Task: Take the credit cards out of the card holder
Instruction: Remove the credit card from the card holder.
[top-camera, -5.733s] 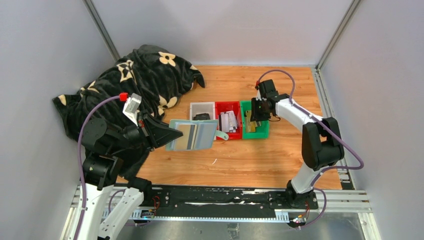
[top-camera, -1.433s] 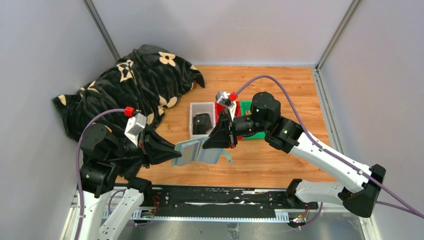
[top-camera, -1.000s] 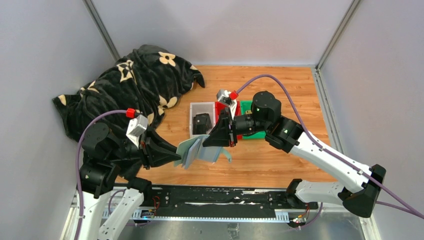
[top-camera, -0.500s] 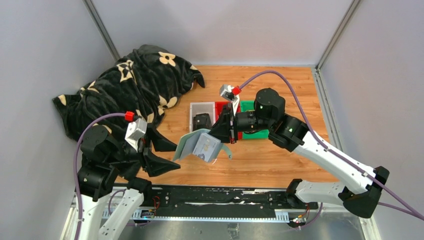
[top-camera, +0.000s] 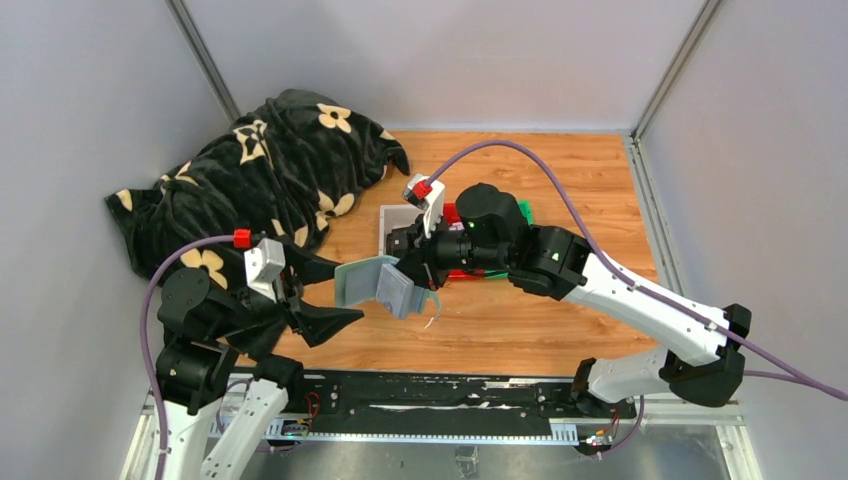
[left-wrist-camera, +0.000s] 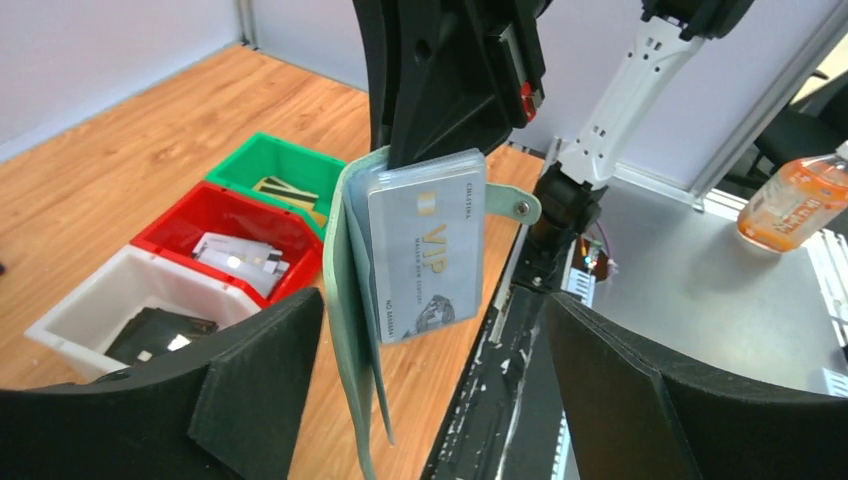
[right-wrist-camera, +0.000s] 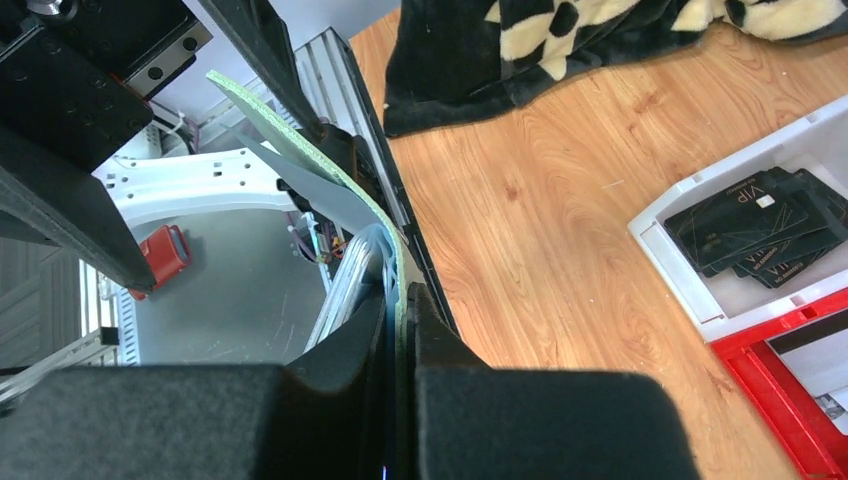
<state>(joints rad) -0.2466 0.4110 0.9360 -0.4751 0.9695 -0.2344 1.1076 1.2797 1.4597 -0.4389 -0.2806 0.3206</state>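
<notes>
Since a second ago the left claw (top-camera: 350, 291) has sprung wide, releasing; the right claw (top-camera: 412, 268), clenched on the card holder (left-wrist-camera: 348, 300), hangs it upright above the worktop (top-camera: 520, 320); the left should likely pinch the free edge of the silvery card (left-wrist-camera: 425, 250), pulling along its slot; trays (left-wrist-camera: 160, 228) behind, blanket (top-camera: 280, 150) aside, nothing blocks.

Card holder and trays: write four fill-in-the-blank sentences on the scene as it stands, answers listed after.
The right gripper clamps the sage-green folding card holder, while the left gripper stands ___.
The silvery-white rectangular card showing in the holder reads ___.
The white plastic tray holds flat cards coloured ___.
The red plastic tray sits between the white one and the ___ one.
Missing: open; VIP; black; green.
</notes>
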